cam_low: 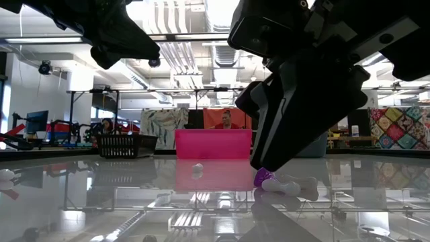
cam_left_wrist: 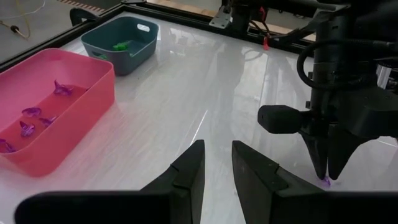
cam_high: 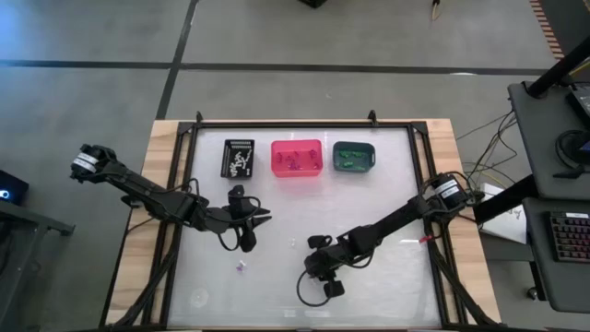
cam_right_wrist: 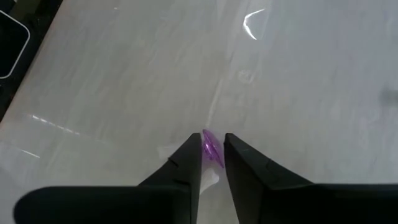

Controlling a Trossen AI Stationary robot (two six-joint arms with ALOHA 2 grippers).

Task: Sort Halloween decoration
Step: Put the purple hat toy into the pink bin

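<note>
Right gripper [cam_right_wrist: 211, 155] pinches purple trinket [cam_right_wrist: 210, 148] mid-table [cam_high: 387, 184]; bins [cam_high: 296, 158] well apart.

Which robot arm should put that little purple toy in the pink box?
The right one, probably. Its claw is already down on the table with the purple trinket between its fingers. The left claw hangs empty, though nearer the pink bin.

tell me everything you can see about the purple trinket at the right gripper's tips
The purple trinket is tiny, translucent and glossy, like plastic, far smaller than the fingers. It lies low on the white table, between the tips of the right gripper, whose fingers stand close on either side. Its exact shape cannot be made out.
</note>
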